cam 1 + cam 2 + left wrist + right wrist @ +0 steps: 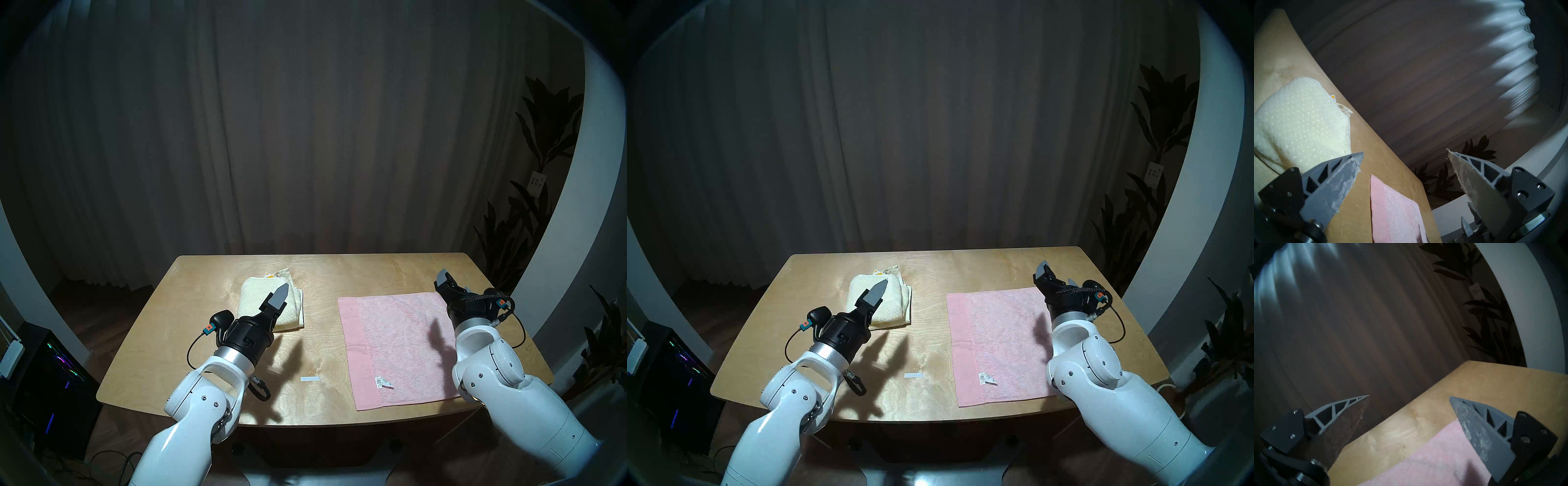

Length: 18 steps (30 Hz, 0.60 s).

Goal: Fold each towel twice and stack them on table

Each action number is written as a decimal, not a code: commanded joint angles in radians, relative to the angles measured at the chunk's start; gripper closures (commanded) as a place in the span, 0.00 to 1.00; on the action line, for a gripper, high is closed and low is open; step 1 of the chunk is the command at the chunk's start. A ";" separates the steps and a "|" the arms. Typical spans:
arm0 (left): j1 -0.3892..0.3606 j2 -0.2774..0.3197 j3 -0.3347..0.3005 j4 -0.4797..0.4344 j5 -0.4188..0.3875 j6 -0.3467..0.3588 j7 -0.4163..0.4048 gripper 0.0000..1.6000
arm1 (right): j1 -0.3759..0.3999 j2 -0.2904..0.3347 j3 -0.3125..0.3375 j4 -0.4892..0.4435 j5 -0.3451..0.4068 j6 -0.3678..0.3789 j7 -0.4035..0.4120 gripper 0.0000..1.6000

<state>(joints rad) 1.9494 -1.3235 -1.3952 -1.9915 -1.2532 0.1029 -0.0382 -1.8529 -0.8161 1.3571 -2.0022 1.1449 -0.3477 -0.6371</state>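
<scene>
Table [210, 380]: light plywood top, rounded corners, grain visible. Bare wood along far edge, down centre between both cloths, and across near-left corner. Small white tape strip [310, 379] near the near edge, centre, lying apart from both cloths.

Towels, count two.
- Cream-yellow towel [252, 302]: dotted texture, folded into a compact block, left of centre toward far edge, clear wood all round it. Orange-marked label corner showing at its far side. Same item in left wrist view [1299, 122].
- Pink towel [400, 346]: spread flat in a single layer, right half of table, near hem just short of near edge, right part hidden under the right arm. Small white label [382, 382] on its near-left area. Not stacked with the cream-yellow one; well apart.

Grippers, count two.
- Left gripper [1403, 156]: jaws spread wide, nothing between them, raised over the near part of the cream-yellow towel, pointing toward far-right corner.
- Right gripper [1408, 397]: jaws spread wide, nothing between them, raised over far-right corner of the pink towel, bare wood beyond toward far-right table corner.

Surroundings: dark curtain [305, 135] behind far edge; plant [529, 210] past far-right corner.
</scene>
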 commanded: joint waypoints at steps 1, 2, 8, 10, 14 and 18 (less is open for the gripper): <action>0.008 -0.068 0.024 -0.032 -0.060 -0.006 0.032 0.00 | -0.111 0.061 0.076 0.001 0.107 0.021 0.012 0.00; 0.009 -0.076 0.029 -0.036 -0.071 -0.006 0.043 0.00 | -0.132 0.070 0.091 -0.002 0.128 0.027 0.018 0.00; 0.024 -0.107 0.056 -0.066 -0.115 -0.008 0.096 0.00 | -0.189 0.104 0.152 0.011 0.216 0.060 0.054 0.00; 0.028 -0.113 0.068 -0.071 -0.134 -0.007 0.109 0.00 | -0.203 0.110 0.170 0.016 0.247 0.070 0.078 0.00; 0.036 -0.105 0.095 -0.070 -0.165 0.000 0.128 0.00 | -0.225 0.116 0.196 0.035 0.303 0.094 0.130 0.00; 0.045 -0.103 0.106 -0.064 -0.196 -0.001 0.157 0.00 | -0.248 0.125 0.213 0.041 0.355 0.125 0.187 0.00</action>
<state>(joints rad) 1.9893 -1.4155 -1.3111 -2.0314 -1.4041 0.0973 0.0986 -2.0470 -0.7251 1.5223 -1.9665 1.4296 -0.2595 -0.5406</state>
